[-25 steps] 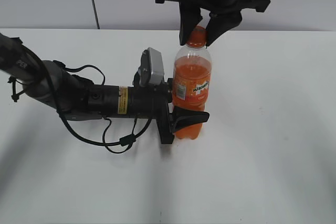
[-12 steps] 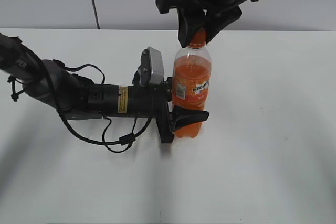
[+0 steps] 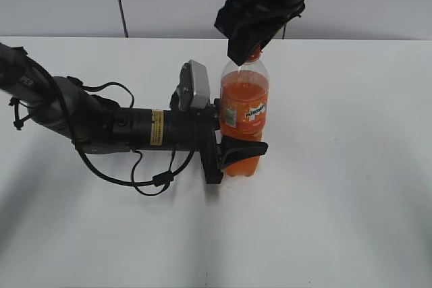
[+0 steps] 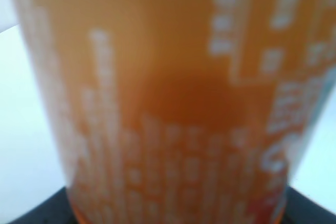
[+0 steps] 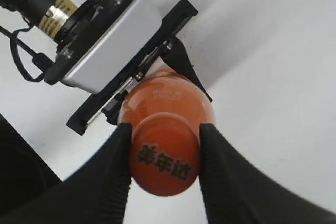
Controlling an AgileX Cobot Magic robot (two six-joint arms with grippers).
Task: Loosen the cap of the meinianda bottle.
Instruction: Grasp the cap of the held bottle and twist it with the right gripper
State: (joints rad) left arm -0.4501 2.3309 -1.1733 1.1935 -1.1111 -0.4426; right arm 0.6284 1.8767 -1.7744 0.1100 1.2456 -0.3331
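Cap (image 5: 167, 161) now pinched by the rotated right hand (image 5: 164, 167); left hand (image 3: 237, 153) still clamps the bottle (image 3: 244, 109).

A plain white surface (image 3: 351, 187) carries the upright meinianda bottle (image 3: 244, 116), standing near its middle, somewhat nearer the far edge than the near one.

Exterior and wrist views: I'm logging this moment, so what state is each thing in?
Clear plastic bottle of orange drink: upright on the white table.
Small round orange screw cap: on the neck.
Left gripper: clamped around the bottle's lower body.
Right gripper: closed on the cap.
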